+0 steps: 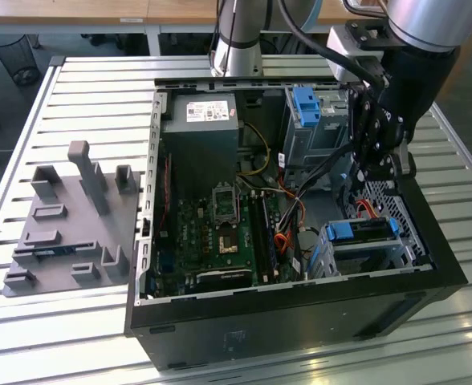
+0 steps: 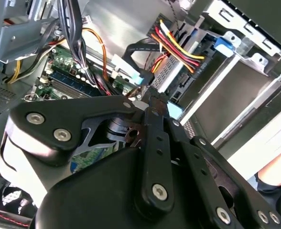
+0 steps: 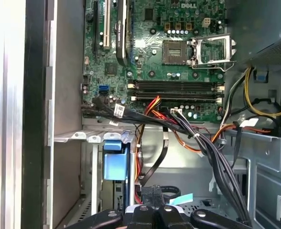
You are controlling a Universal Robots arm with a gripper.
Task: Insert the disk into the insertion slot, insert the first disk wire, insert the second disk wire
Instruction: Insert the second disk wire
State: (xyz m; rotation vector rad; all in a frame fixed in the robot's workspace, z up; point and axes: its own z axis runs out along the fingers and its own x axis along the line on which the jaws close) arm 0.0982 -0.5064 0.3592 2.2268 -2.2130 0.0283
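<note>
Disk [image 1: 363,231] in its blue carrier sits seated in the insertion slot [image 1: 380,255], just below the claw [image 1: 378,178], inside the open computer case [image 1: 300,325] on the slatted table [image 1: 83,96]. In the first wrist view the claw [image 3: 153,211] appears pinched shut on the end of a flat black disk wire [image 3: 156,164], with the carrier's blue face just beside it and the motherboard [image 3: 155,52] beyond.

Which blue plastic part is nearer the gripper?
The blue carrier in the low bay, by the gripper; not the clip on the taller cage.
</note>
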